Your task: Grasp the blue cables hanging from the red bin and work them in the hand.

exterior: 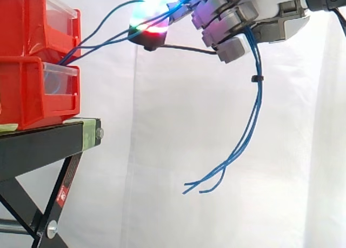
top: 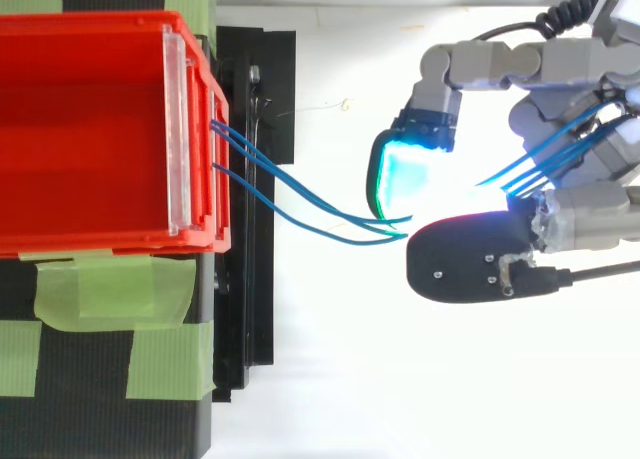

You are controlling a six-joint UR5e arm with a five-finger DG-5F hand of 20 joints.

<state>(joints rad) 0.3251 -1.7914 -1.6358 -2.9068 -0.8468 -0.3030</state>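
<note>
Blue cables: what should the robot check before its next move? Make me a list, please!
1. The hand is curled round the blue cables: ok.
2. The cables run from the red bin to the hand: ok.
3. The cables are curved, not pulled tight, in the top view: ok.
4. The loose ends hang free under the hand, touching nothing: ok.
5. Every cable is caught between the fingertips: cannot tell, the glow hides it.
</note>
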